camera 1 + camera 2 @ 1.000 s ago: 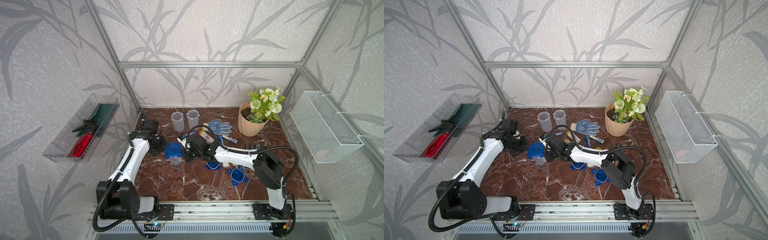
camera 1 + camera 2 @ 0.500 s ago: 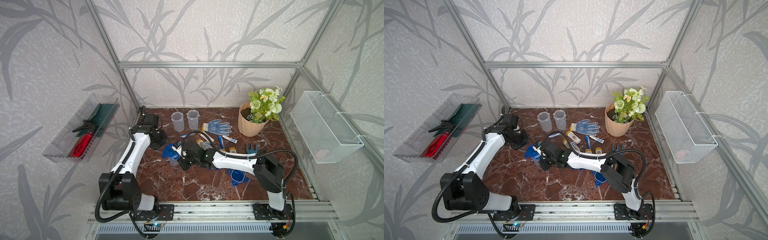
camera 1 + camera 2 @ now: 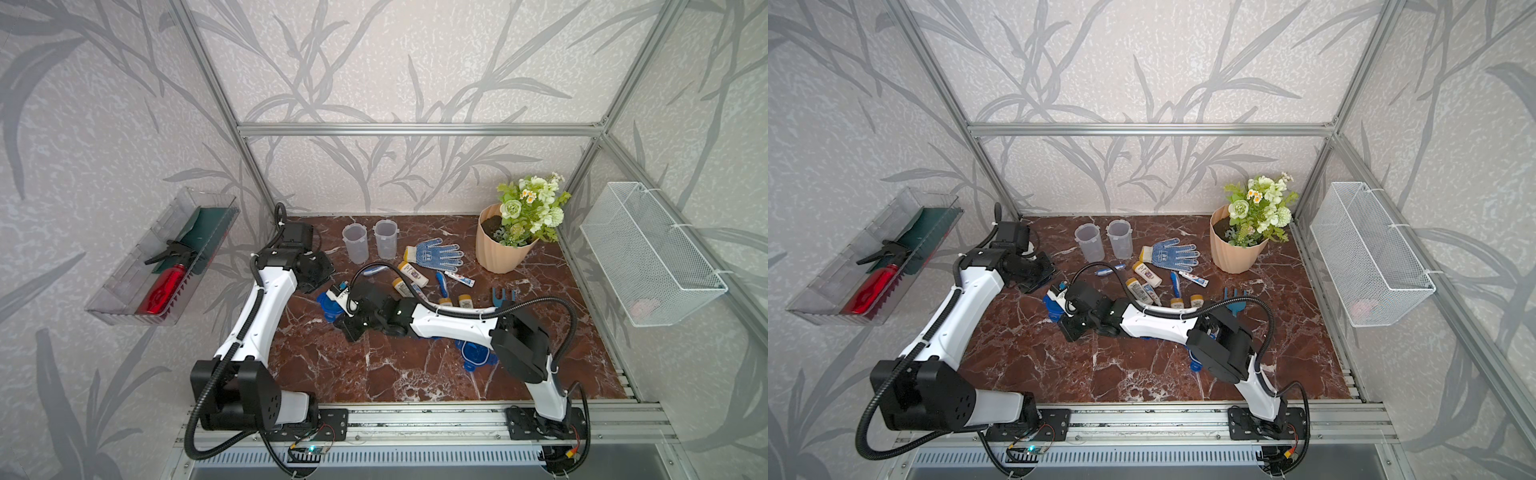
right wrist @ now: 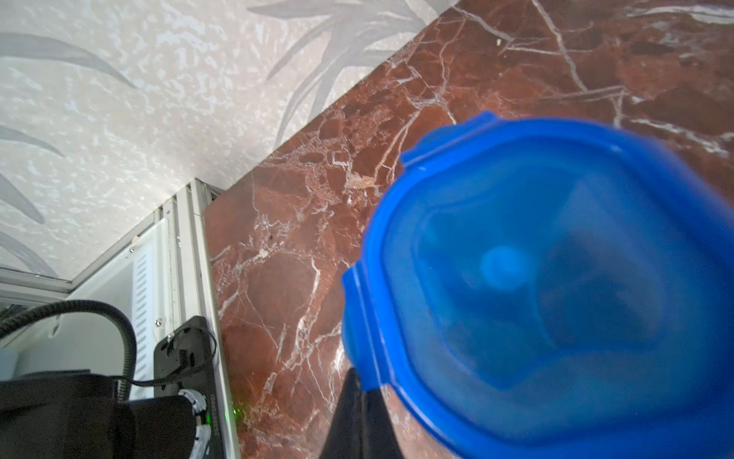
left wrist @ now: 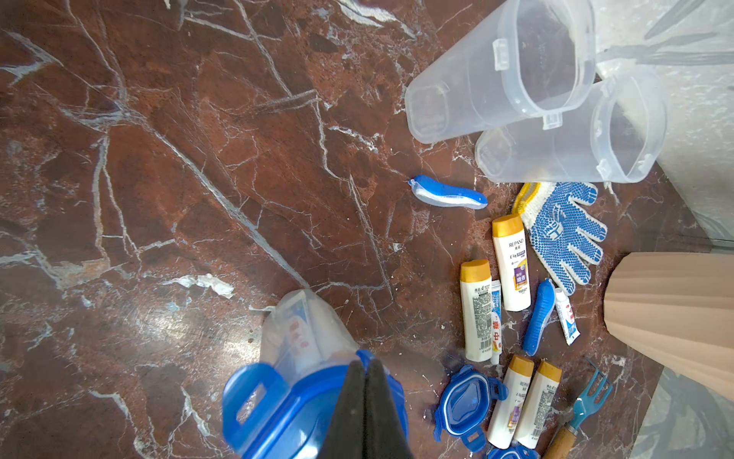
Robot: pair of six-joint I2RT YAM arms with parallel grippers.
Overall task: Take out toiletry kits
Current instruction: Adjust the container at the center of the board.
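— What is hidden from you on the counter [image 3: 374, 374]?

— Your right arm lies across the veined red-brown marble and covers most of a loose blue lid [image 3: 473, 353]. The ribbed peach pot [image 3: 498, 253] is cut off at the edge of the left wrist view.

— Where are the kits?

— Two empty clear cups [image 3: 355, 243] stand upright side by side at the back. The lidded cup [image 5: 302, 337] is not yet unpacked. It is cloudy clear plastic, tilted, and sits between your two tools, in front of the empty pair. Print shows faintly through its wall. You can't tell whether it rests on the marble or is lifted.

— And the loose pieces?

— Beside the dotted knit glove [image 3: 436, 253], four white bottles [image 5: 512, 266] with gold caps lie flat. So do two blue-white toothbrushes [image 5: 538, 318] and two small toothpaste tubes [image 5: 567, 318].

— The tools?

— Your left tool [image 5: 365, 393] has its black tips pressed together against the cup's blue lid [image 4: 556, 278]. Your right tool [image 4: 359, 413] is closed too, at the lid's rim. The lid fills the right wrist view as a blur. You can't tell whether both tools pinch it or one only touches.
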